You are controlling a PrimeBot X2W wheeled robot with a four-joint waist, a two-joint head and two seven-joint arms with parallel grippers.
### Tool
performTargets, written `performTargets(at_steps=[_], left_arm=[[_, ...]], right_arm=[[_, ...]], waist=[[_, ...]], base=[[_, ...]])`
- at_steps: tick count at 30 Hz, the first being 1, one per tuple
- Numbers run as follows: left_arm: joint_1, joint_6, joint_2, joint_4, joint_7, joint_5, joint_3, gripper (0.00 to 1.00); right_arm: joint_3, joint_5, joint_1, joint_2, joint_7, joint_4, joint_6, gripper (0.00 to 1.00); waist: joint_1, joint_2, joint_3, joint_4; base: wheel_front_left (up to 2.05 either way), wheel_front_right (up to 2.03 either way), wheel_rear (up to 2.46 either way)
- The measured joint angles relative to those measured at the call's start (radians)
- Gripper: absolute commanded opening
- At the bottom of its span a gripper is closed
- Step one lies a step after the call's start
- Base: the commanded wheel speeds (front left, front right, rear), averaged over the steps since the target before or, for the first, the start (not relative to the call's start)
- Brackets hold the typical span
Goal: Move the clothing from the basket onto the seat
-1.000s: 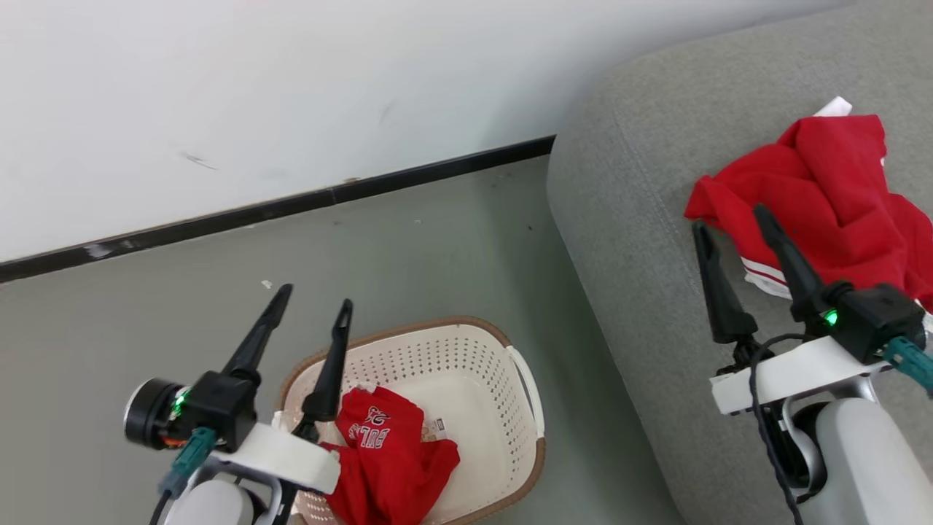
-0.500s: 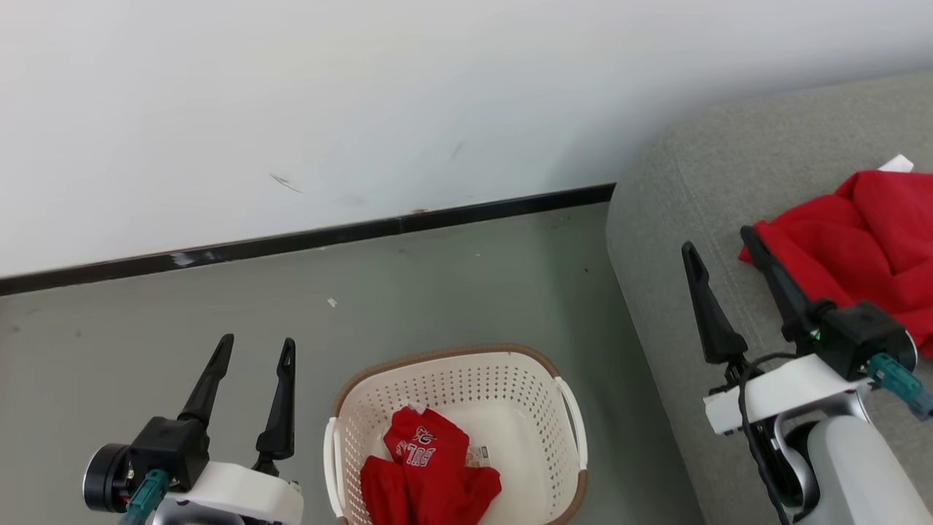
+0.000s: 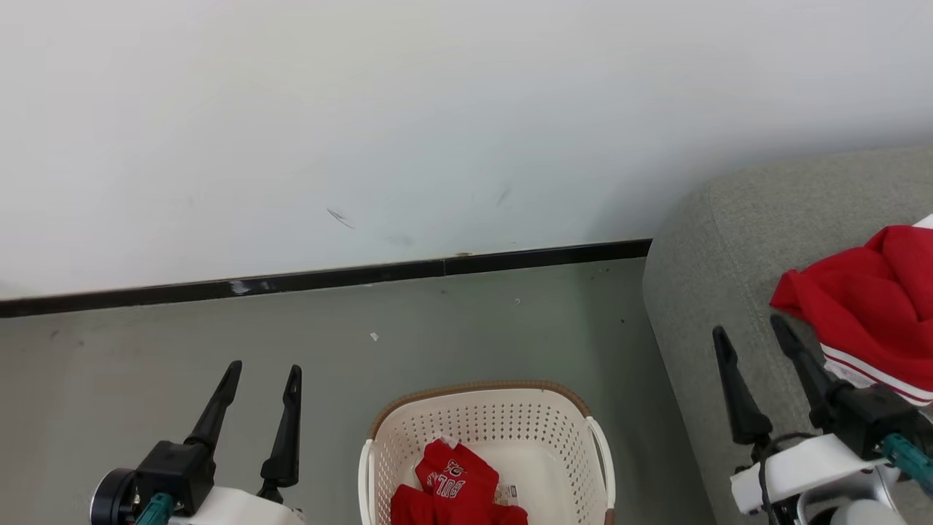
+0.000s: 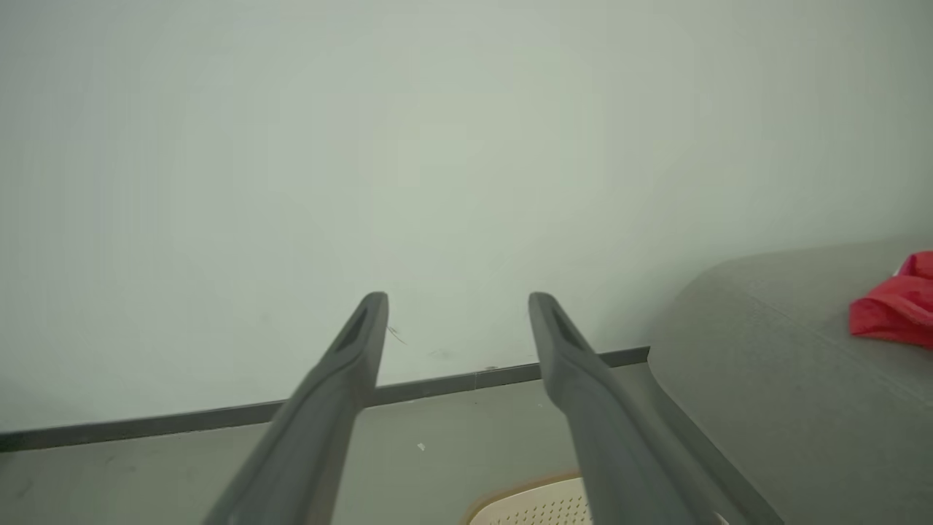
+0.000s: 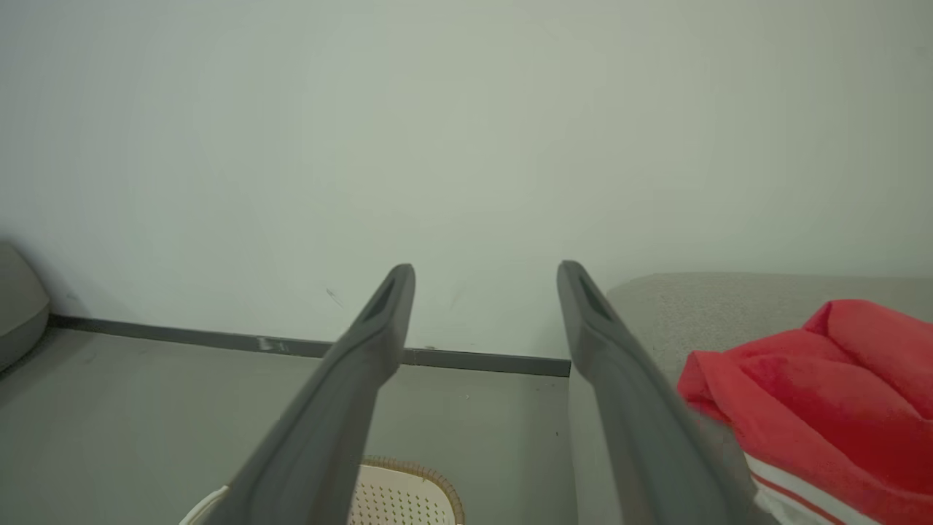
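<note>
Grey seat (image 3: 703, 248) on greenish floor (image 3: 131, 350), white wall (image 3: 364, 109) behind.

Grey-green floor (image 3: 466, 328), smooth, meets wall at black baseboard (image 3: 328, 278). We note one pale speck (image 3: 374, 336) mid-floor & a few dark dots nr the baseboard. Basket (image 3: 479, 385) stands upright directly on floor, to robot's left of seat (image 3: 700, 292), w/ a strip of bare floor between them. Seat has its rounded corner twd wall. On seat top lies a red garment (image 3: 867, 306), bunched, white stripe trim along its near edge.
</note>
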Motion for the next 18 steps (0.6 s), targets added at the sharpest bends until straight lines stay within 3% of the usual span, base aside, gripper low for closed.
performTargets(at_steps=[18], left_arm=[[0.081,-0.025,0.000,0.023,0.000,0.000,0.002,1.00]], right_arm=[[0.021,0.058,0.156,0.008,0.000,-0.054,0.000,1.00]], waist=[[0.0000,0.0000,-0.088,0.026]], base=[[0.00,0.00,0.00]])
